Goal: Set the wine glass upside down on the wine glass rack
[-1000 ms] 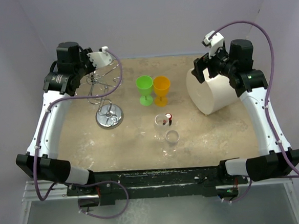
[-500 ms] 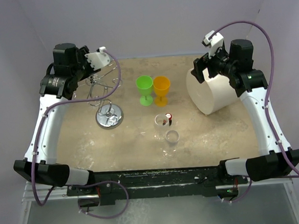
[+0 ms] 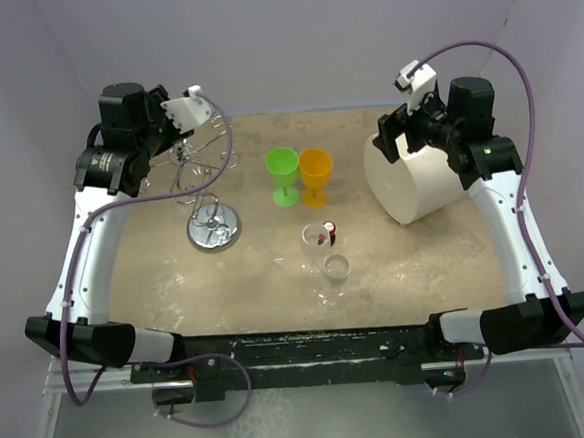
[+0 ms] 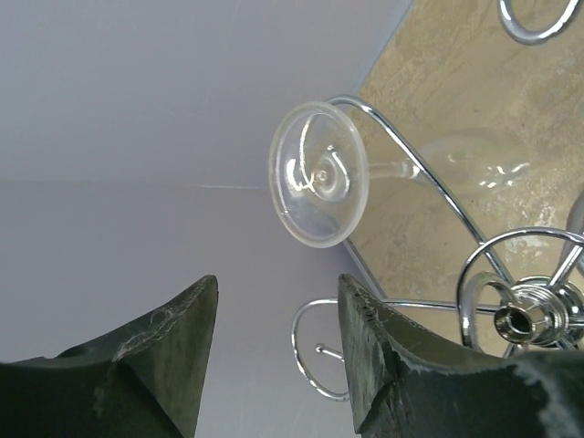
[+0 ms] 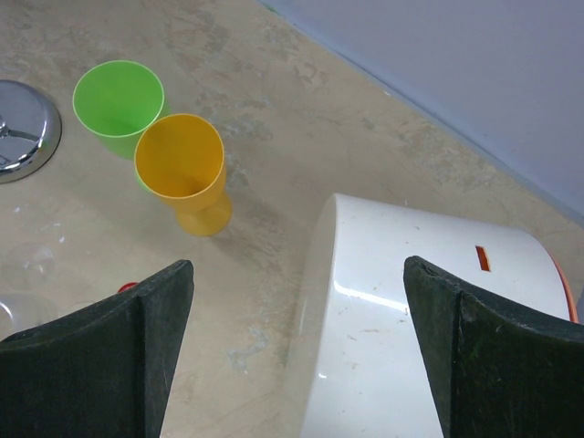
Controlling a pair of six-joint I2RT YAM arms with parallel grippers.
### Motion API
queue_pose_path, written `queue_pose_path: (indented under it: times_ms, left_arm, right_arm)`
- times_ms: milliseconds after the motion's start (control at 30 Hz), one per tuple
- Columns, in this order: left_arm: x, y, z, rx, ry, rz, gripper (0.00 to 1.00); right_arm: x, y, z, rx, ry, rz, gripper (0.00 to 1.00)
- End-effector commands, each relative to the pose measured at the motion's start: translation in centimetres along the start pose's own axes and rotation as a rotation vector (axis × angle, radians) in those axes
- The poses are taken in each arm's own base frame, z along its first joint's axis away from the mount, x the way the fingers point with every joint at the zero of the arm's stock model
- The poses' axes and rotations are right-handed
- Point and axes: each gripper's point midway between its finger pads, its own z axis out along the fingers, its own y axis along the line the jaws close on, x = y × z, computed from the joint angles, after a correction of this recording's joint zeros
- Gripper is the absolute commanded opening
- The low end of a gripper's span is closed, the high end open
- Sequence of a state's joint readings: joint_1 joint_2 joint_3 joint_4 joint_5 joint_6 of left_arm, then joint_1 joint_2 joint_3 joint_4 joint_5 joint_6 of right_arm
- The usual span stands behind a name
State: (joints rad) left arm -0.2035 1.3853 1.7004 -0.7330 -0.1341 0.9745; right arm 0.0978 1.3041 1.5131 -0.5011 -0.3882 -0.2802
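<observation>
A clear wine glass (image 4: 319, 173) hangs on a curled wire arm of the silver wine glass rack (image 4: 525, 315), its round foot toward the camera and its bowl (image 4: 474, 160) toward the table. My left gripper (image 4: 278, 292) is open and empty, a short way back from the glass's foot, with one wire loop between its fingers. In the top view the left gripper (image 3: 171, 135) is beside the rack's wire arms (image 3: 203, 163), above the disc base (image 3: 214, 228). My right gripper (image 5: 297, 265) is open and empty over the white cylinder (image 5: 429, 319).
A green cup (image 3: 282, 166) and an orange cup (image 3: 315, 166) stand mid-table. Two clear glasses (image 3: 319, 239) (image 3: 335, 272) stand nearer the front, one with something red beside it. The big white cylinder (image 3: 415, 182) lies at the right. Walls close the back and sides.
My left gripper has drawn back a little, up and to the left, away from the rack's arms. The right arm has not moved.
</observation>
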Motion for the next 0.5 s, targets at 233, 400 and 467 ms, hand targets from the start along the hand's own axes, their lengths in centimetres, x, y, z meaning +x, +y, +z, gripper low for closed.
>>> queue_pose_path:
  times_ms: [233, 400, 467]
  left_arm:
    - [-2.9, 8.6, -4.3, -0.340, -0.119, -0.253, 0.69]
    - [-3.3, 9.3, -5.4, -0.386, -0.171, -0.478, 0.81]
    - [-3.6, 9.0, -5.6, -0.363, -0.202, -0.554, 0.84]
  right_arm:
    - [-2.0, 0.4, -0.6, -0.025, -0.072, -0.024, 1.00]
    - [-2.9, 0.6, -1.4, -0.025, -0.099, -0.045, 1.00]
    - [-3.2, 0.3, -1.5, -0.008, -0.111, -0.036, 0.99]
